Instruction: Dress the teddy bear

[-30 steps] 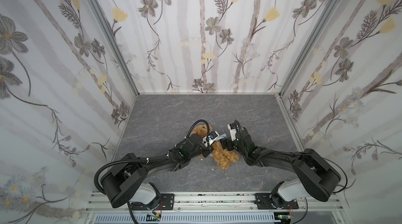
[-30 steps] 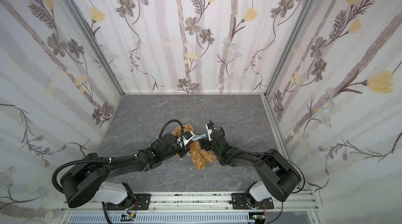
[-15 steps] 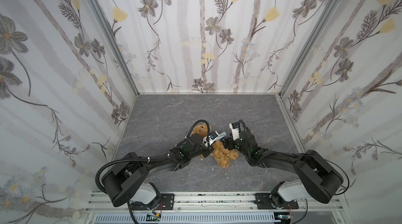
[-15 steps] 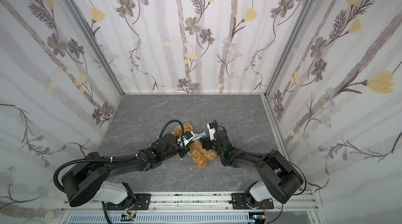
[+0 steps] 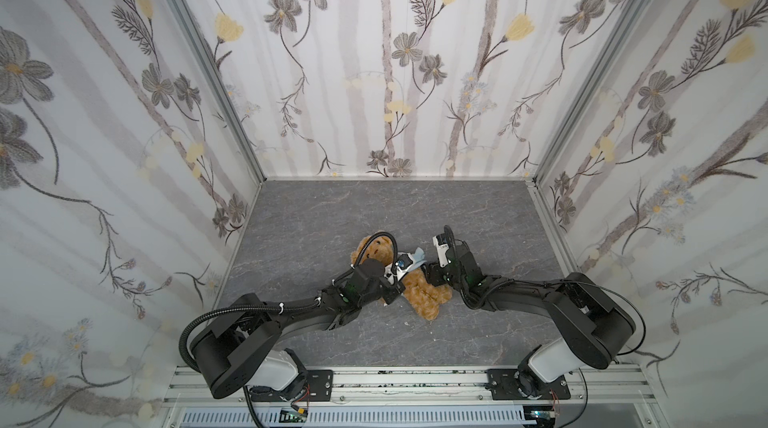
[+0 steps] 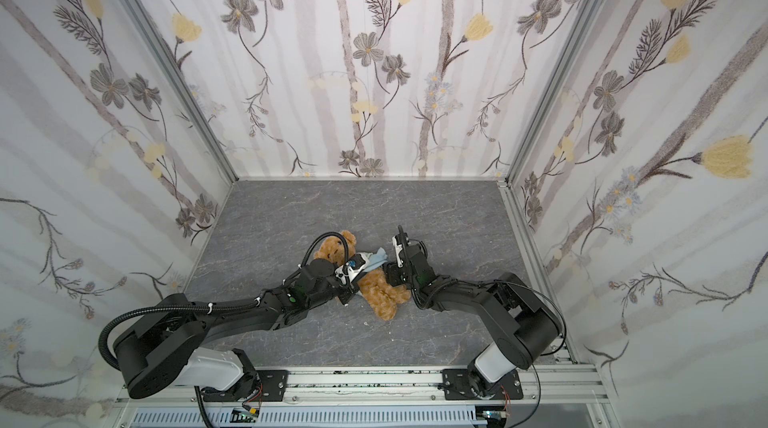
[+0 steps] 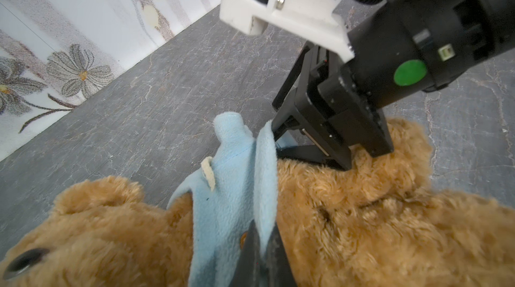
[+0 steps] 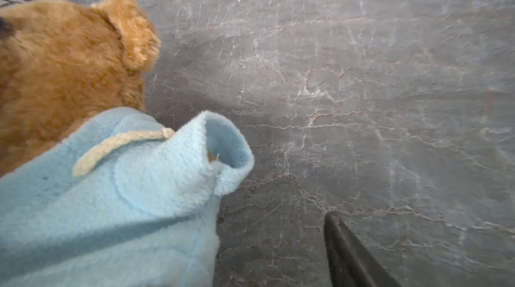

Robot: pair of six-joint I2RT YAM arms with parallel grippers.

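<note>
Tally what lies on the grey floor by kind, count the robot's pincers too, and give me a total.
Teddy bear: 1
Light-blue top: 1
Pincers: 2, the left pincer shut on the top and the right pincer open
Total: 4

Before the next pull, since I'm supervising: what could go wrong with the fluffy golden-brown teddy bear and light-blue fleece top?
The left gripper is shut on only a narrow fold of the light-blue fleece top; a tug may slip off or drag the golden-brown plush teddy bear over the grey tabletop. The open right gripper sits beside the fleece edge; closing there might catch little fabric or none.
</note>
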